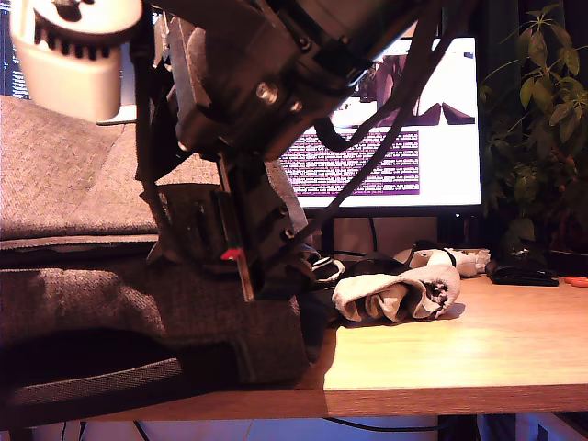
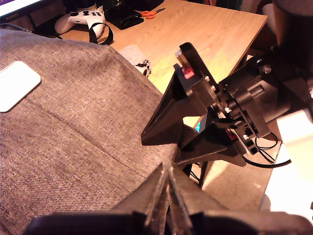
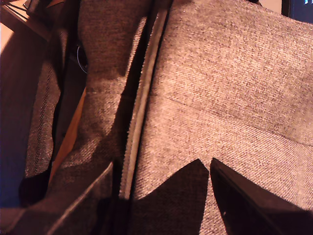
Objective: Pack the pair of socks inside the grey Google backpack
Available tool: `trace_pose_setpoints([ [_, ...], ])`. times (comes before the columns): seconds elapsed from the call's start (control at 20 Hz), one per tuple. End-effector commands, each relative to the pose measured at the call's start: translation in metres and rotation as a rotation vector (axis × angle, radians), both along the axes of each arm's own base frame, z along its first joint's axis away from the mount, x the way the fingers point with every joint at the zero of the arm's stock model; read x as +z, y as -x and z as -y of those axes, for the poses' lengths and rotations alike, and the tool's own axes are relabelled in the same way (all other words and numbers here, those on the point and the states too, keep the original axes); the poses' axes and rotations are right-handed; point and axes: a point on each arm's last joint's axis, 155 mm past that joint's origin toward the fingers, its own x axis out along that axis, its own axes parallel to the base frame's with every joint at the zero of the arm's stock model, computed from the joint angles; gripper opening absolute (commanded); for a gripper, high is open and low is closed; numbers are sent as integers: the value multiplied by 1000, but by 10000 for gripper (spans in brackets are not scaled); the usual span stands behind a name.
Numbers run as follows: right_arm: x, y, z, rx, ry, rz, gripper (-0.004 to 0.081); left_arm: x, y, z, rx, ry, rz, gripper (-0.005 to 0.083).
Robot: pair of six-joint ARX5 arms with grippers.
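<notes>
The large grey woven herringbone-fabric backpack (image 1: 110,303) is being shown lying across the lower left of the exterior view, on a light wooden table (image 1: 459,354). Its small white rounded logo patch (image 2: 17,84) is being caught by the first wrist view. The small cream-white rolled pair of socks with grey patches (image 1: 397,296) is being left on the bare table, at the centre right of the exterior view, just beside the backpack's edge and outside it.

My second gripper (image 3: 161,196) is being held with its black fingers (image 3: 247,198) spread wide, over the backpack's cloth next to a seam; nothing is being gripped between them. My first gripper (image 2: 167,181) is being kept with its fingers drawn close together at the fabric's edge; whether any cloth is being pinched cannot be told.

Behind the socks, a white game controller (image 1: 452,261) is being shown, with a lit monitor (image 1: 404,138) above it, orange-handled scissors (image 2: 151,13) further off and a green leafy plant (image 1: 542,119) at the exterior view's right.
</notes>
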Motion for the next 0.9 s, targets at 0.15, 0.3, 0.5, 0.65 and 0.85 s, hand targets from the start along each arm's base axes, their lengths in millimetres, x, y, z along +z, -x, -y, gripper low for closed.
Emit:
trace_pose_setpoints([
  [0.15,23,-5,-5,-25,-85,-6,545,3,-1,1,0,6,3,-19],
  [0.3,21,2,-8,-17,-83,-28,545,2,-1,1,0,4,0,-19],
  [0.5,15,21,-12,9,-93,-127,545,1,0,0,0,2,-4,-19],
  [0.65,22,27,-17,19,-133,-165,545,1,0,0,0,2,-5,-19],
  [0.85,9,25,-9,18,-85,-202,545,1,0,0,1,1,-5,-19],
])
